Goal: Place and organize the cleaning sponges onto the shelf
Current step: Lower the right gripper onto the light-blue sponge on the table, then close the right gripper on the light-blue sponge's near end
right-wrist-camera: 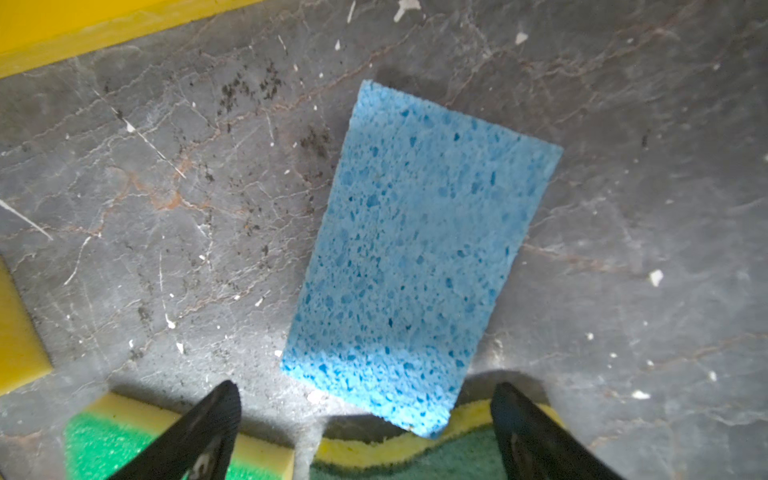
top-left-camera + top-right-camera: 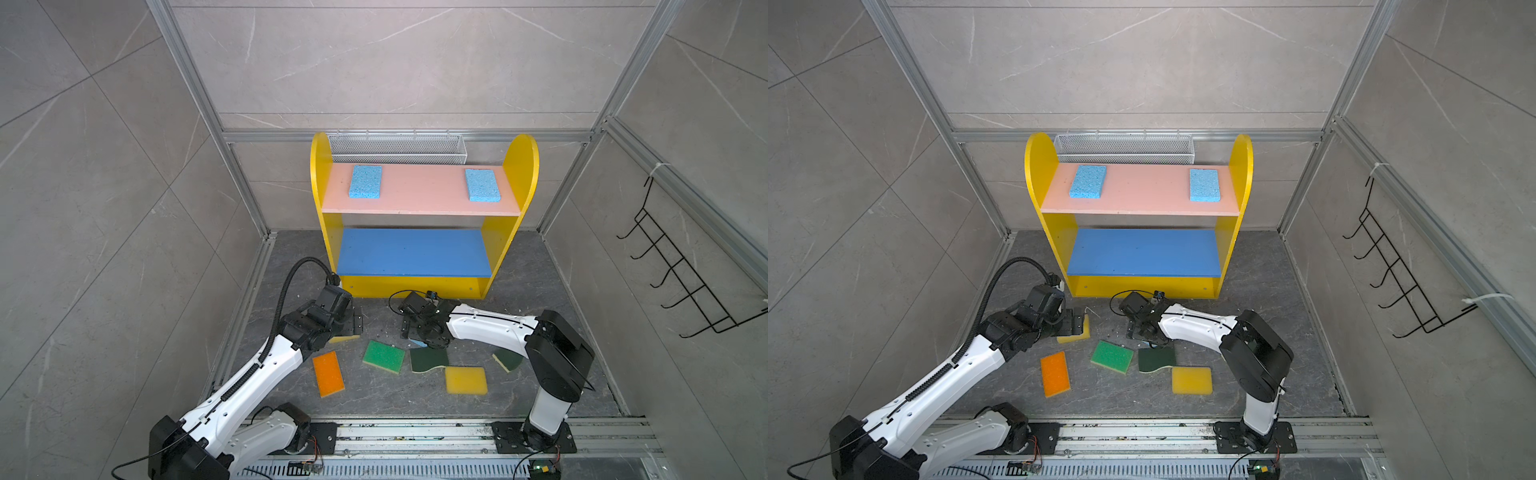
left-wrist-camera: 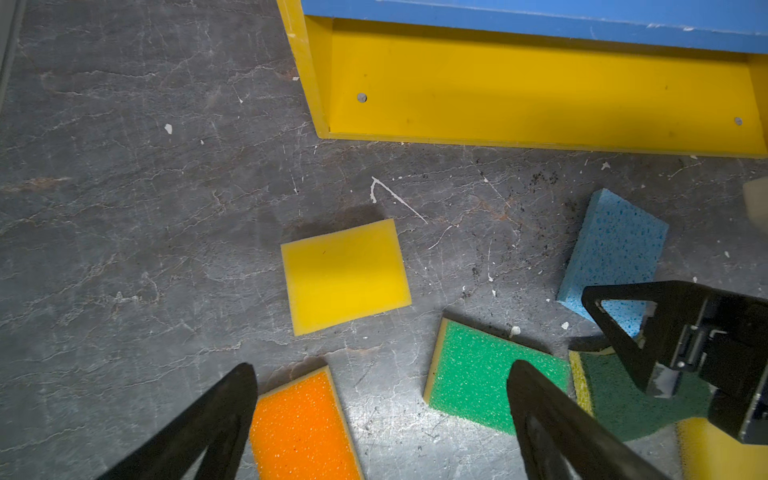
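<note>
We see left gripper (image 3: 382,368) spread wide, empty, above yellow sponge (image 3: 345,276) on floor before shelf (image 2: 419,286). Right gripper (image 1: 365,387) likewise spread, empty, over floor blue sponge (image 1: 419,257). Pink top board (image 2: 419,199) carries left blue sponge (image 2: 365,182) and right blue sponge (image 2: 482,185). On floor we count orange sponge (image 2: 328,374), green sponge (image 2: 383,356), two dark scourers (image 2: 428,359), second yellow sponge (image 2: 465,380).

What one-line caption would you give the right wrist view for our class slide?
Open right claw poised over a light blue sponge lying on the grey floor.
</note>
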Action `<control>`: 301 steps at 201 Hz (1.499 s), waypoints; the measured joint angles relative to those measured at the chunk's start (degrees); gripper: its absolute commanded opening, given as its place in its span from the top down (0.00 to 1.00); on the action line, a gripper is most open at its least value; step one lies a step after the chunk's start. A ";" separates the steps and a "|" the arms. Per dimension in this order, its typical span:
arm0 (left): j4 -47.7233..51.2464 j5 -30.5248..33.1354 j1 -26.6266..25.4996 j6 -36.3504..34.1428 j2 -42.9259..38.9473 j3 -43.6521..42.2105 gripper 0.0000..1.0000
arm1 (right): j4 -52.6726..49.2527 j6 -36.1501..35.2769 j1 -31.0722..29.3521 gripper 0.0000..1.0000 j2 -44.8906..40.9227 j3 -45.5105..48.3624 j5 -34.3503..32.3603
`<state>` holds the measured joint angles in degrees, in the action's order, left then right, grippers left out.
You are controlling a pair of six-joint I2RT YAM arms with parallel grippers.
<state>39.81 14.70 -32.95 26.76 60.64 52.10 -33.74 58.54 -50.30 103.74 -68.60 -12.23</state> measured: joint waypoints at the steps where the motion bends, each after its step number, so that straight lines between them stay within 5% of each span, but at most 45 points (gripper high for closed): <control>1: -0.04 -0.07 0.04 0.00 0.00 -0.04 0.04 | -0.07 0.02 0.00 0.03 0.04 -0.02 -0.02; 136: -2.01 -4.83 3.08 -0.17 0.98 -1.05 0.04 | -3.78 1.90 -0.04 0.02 7.63 -5.18 -1.29; 301: -2.64 -6.10 3.76 0.09 1.95 -1.25 0.04 | -2.38 -2.84 -0.26 0.13 7.87 -3.98 -2.21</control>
<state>37.17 8.60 -29.19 26.85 62.59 50.85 -36.12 55.70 -50.57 111.61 -72.58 -14.44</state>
